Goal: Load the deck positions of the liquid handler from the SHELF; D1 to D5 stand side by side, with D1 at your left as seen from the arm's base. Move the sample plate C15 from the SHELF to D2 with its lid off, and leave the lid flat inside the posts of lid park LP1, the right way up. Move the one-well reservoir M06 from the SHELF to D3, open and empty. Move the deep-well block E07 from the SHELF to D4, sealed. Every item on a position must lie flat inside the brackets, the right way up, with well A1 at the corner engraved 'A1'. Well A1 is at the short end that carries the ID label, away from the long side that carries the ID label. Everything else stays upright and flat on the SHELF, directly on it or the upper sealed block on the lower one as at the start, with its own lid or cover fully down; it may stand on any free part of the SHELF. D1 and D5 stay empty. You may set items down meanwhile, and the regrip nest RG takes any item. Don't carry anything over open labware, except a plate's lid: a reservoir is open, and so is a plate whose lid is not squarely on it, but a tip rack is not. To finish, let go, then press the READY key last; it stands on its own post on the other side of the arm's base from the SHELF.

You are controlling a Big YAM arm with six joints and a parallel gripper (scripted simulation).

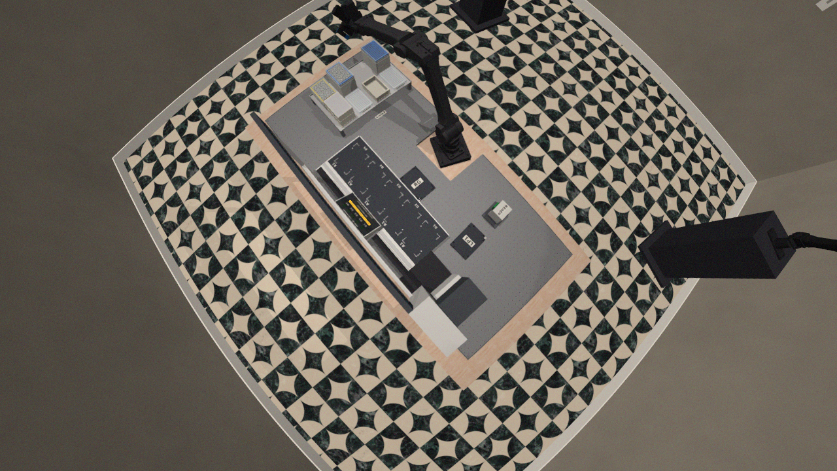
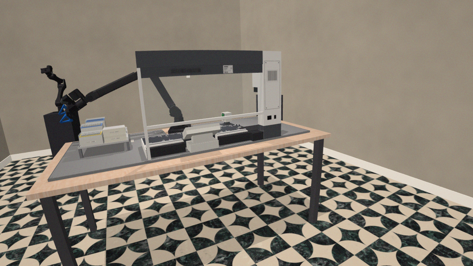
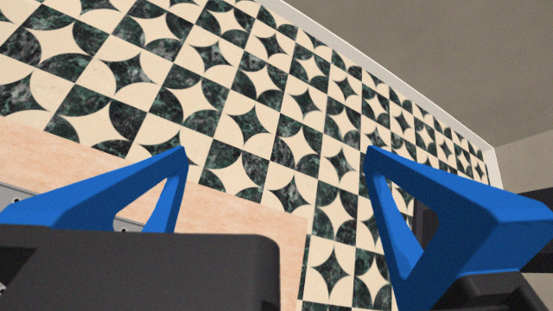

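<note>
reaching out past the far end of the desk [image 1: 529, 319], the arm [image 1: 435, 87] is stretching from its base at about 3 o'clock of the shelf [image 1: 345, 125] toward 12 o'clock in the top view, with the blue fingers [image 2: 64, 113] hanging beyond the shelf's outer edge. the fingers are standing spread as wide as they go and are pinching nothing; in the wrist view only checkered floor and a corner of the desk are showing between them. all the labware is sitting on the shelf: three tip racks [image 1: 340, 76] with yellow, blue-grey and blue tops are lining its far side, a tan open reservoir [image 1: 375, 86] is lying near the shelf's 3 o'clock end, and pale plates and blocks [image 1: 338, 106] are filling the rest. which of these carry c15 and e07 cannot be read. the dark deck [image 1: 386, 196] with its bracketed positions is lying at 6 o'clock of the shelf, the rg nest [image 1: 417, 182] and lid park lp1 [image 1: 468, 240] are sitting beside it, and the ready key [image 1: 499, 212] is standing beside lp1, farther from the deck.
</note>
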